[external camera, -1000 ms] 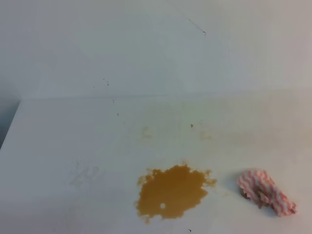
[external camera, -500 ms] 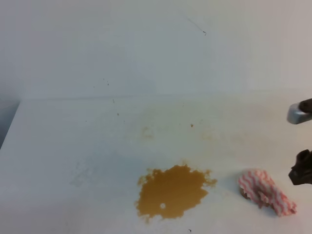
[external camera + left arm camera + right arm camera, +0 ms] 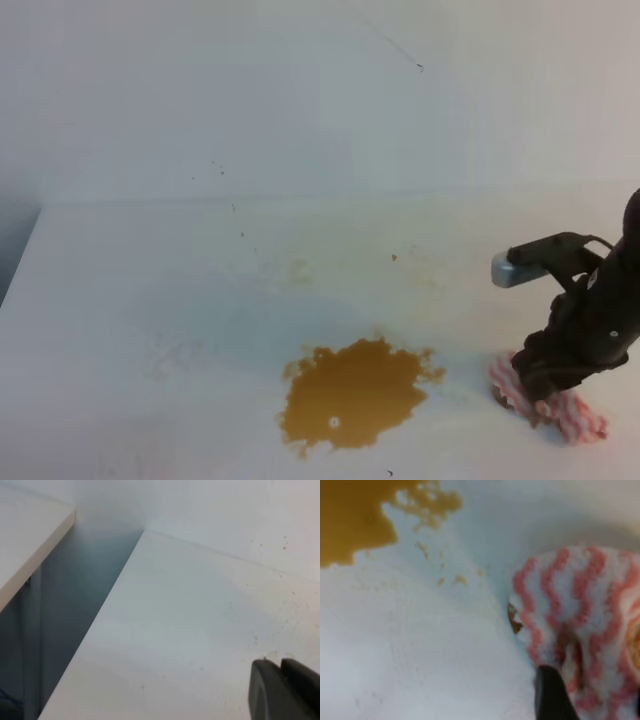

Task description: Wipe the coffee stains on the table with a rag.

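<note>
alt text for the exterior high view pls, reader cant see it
The right gripper reaches in from the right edge, down onto a pink-and-white striped rag on a white table. An orange-brown coffee stain lies to the rag's left, unwiped.

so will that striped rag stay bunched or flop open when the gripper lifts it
The rag looks soft and loosely bunched with frilly edges, so it will probably sag and partly unfold. It seems light, likely lifting easily. Dragged across the table, it may crumple rather than slide flat.

Right tool [image 3: 545, 392] seemingly on rag [image 3: 575, 415]
</note>
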Tool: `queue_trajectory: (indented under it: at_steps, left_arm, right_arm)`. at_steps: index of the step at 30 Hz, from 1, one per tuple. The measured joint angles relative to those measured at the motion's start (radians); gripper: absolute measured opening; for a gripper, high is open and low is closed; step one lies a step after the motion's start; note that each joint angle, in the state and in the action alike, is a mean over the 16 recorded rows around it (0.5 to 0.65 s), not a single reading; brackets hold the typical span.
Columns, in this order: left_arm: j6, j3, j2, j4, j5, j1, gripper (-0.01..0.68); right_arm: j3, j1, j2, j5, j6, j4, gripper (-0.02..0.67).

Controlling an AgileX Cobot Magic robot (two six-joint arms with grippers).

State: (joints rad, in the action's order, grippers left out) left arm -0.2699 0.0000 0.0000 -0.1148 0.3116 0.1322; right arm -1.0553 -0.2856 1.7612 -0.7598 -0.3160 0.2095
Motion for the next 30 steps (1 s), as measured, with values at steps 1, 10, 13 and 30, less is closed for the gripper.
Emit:
queue_trajectory:
  at_steps: [1, 10, 13, 30]
  left_arm:
    - [0.0, 0.0, 0.0, 0.0, 0.0, 0.0, -0.001]
    - [0.0, 0.0, 0.0, 0.0, 0.0, 0.0, -0.001]
    - [0.0, 0.0, 0.0, 0.0, 0.0, 0.0, -0.001]
    - [0.0, 0.0, 0.0, 0.0, -0.002, 0.0, -0.001]
  right_arm:
    - [-0.004, -0.001, 0.014, -0.002, 0.001, 0.002, 0.302]
    - [-0.018, -0.002, 0.076, -0.031, -0.004, 0.033, 0.093]
    - [-0.023, -0.002, 0.078, -0.041, -0.013, 0.054, 0.045]
    - [-0.201, -0.072, 0.035, -0.114, -0.169, 0.354, 0.012]
